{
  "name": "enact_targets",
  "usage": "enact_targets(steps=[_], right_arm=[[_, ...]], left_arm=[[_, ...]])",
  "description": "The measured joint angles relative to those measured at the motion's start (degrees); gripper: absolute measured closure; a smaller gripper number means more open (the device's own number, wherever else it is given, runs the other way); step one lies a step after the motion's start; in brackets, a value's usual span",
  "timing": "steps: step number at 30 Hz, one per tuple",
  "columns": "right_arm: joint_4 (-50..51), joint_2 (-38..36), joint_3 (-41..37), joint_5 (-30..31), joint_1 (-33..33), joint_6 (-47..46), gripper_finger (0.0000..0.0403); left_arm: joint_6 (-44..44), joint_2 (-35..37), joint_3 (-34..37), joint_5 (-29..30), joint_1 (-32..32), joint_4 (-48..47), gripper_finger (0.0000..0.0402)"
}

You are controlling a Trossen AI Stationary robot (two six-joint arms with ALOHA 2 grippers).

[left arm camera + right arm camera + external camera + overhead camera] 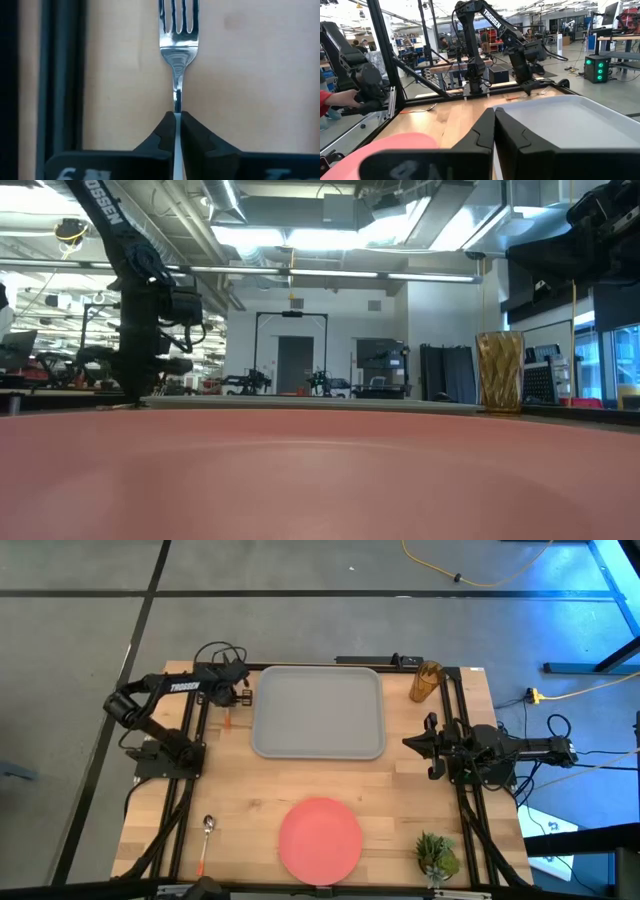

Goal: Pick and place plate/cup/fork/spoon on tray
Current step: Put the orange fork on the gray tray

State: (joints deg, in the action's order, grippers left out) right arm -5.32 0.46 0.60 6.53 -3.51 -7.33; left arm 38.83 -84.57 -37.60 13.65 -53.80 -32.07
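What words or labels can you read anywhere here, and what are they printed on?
"TROSSEN" in white letters on the left arm, seen from above and from the right wrist.
"OSSEN", the same word cut off, on that arm in the low view.
Pale marks on the left gripper's body: cut off, unreadable.
Nothing is printed on the fork it pinches, the tray, plate or cup.

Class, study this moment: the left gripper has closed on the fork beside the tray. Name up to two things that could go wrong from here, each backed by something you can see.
1. The left gripper pinches only the fork's thin neck, so the fork might pivot or slip when lifted.
2. The fork lies close to the tray's raised rim; a low carry could catch it there.
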Motion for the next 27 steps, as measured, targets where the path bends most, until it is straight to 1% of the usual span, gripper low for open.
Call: enact_targets(steps=[2,4,9,12,17,27], right_arm=[[0.0,0.0,0.0,0.0,0.0,-0.1,0.0391],[0.0,0.0,0.0,-0.1,0.0,-0.1,0.0391],[0.0,0.0,0.0,-0.1,0.0,-0.1,0.0391],[0.0,0.0,0.0,-0.1,0.0,0.0,0.0391],[0.0,0.0,0.0,-0.1,0.0,-0.1,0.0391],[0.0,0.0,0.0,-0.1,0.0,0.1,0.0391]], left_arm=[[-0.2,1.2,-0.4,-1.5,-0.2,-1.6,0.0399],[-0.6,1.9,-0.6,-1.7,-0.2,-1.9,0.0399],[-0.4,2.1,-0.6,-4.0,0.4,-4.3,0.04],[0.0,2.1,-0.6,-3.6,2.1,-5.2,0.04],[1.6,3.2,-0.7,-4.8,4.7,-5.8,0.0401],[6.2,11.0,-0.8,-3.8,8.0,-8.5,0.0401]])
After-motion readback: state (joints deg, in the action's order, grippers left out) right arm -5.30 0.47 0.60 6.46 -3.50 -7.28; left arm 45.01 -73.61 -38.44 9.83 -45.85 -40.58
